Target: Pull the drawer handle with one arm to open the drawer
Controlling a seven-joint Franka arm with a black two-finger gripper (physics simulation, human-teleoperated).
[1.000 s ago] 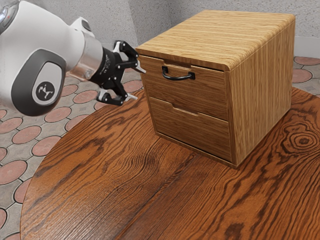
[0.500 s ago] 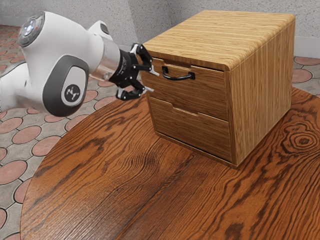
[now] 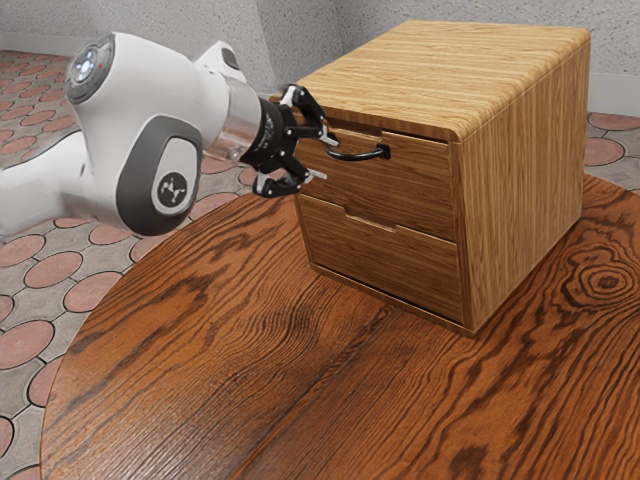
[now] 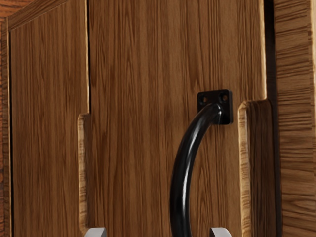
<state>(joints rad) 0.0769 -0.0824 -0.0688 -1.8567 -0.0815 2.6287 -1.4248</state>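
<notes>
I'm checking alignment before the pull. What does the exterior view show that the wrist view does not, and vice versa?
Exterior view: the white arm, its open black gripper at the top drawer front, the whole light wooden cabinet on the round dark wooden table. Wrist view: a square black mounting plate close up, and pale fingertips either side of the bar. Both: the curved black drawer handle, not yet gripped.

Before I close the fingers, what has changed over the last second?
The arm has swung toward the exterior view's right, carrying the gripper from clear of the cabinet up to the handle of the top drawer. The fingers are still open, now standing either side of the handle's end with nothing gripped. The cabinet has not shifted, and the top drawer still looks shut.
</notes>
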